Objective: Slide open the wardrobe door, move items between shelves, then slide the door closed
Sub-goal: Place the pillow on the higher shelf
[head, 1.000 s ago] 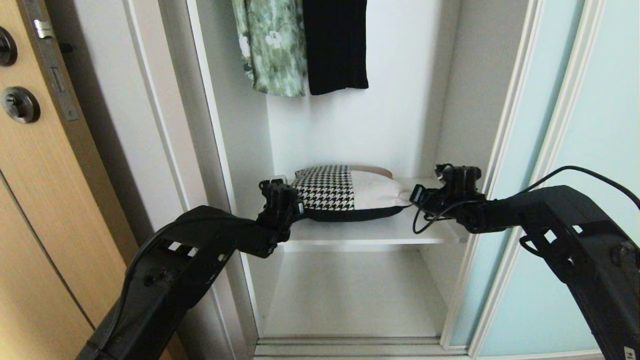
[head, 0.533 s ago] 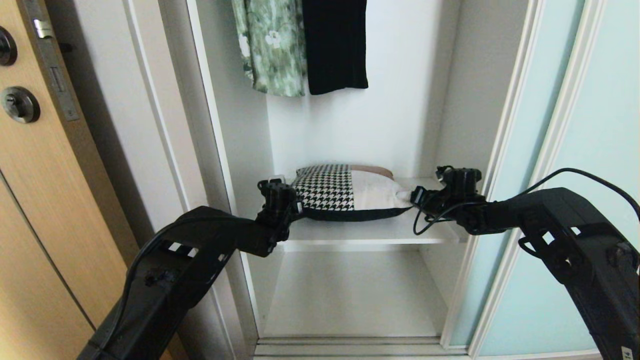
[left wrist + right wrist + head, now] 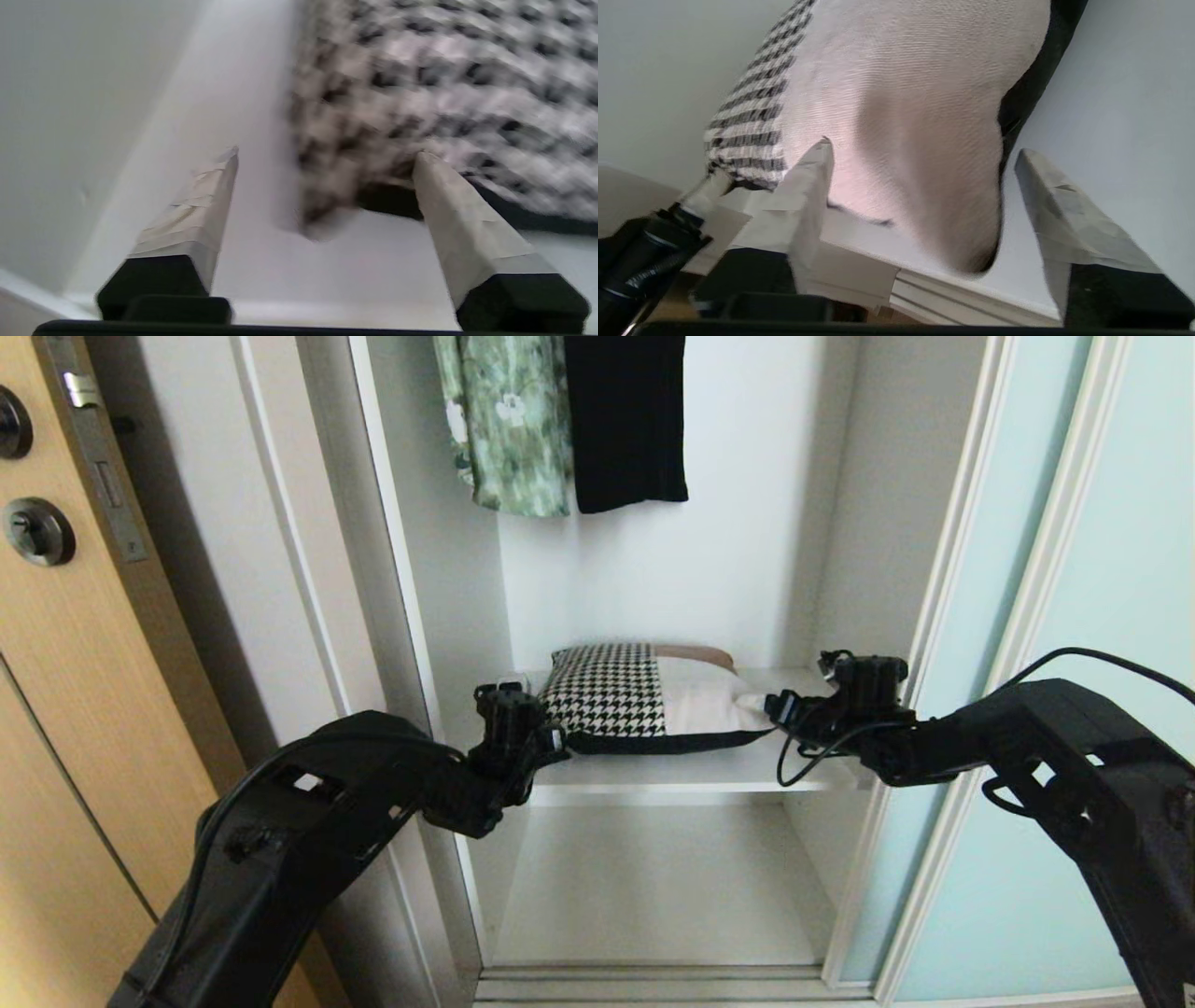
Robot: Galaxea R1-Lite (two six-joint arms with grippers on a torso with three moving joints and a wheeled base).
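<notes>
On flat white shelf [image 3: 672,767], soft houndstooth-and-cream cushion [image 3: 644,698], charcoal underside

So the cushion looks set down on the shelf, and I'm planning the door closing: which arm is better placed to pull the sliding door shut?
Probably the right. Its gripper hangs open beside the sliding door; the left gripper is at the cushion's left end.

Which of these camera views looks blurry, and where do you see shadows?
Left wrist view: the houndstooth cushion is smeared by motion blur, while the fingers stay fairly crisp. Right wrist view: mostly sharp, with a soft shadow across the cream cushion. Head view: even daylight, sharp, a faint shadow under the shelf.
</notes>
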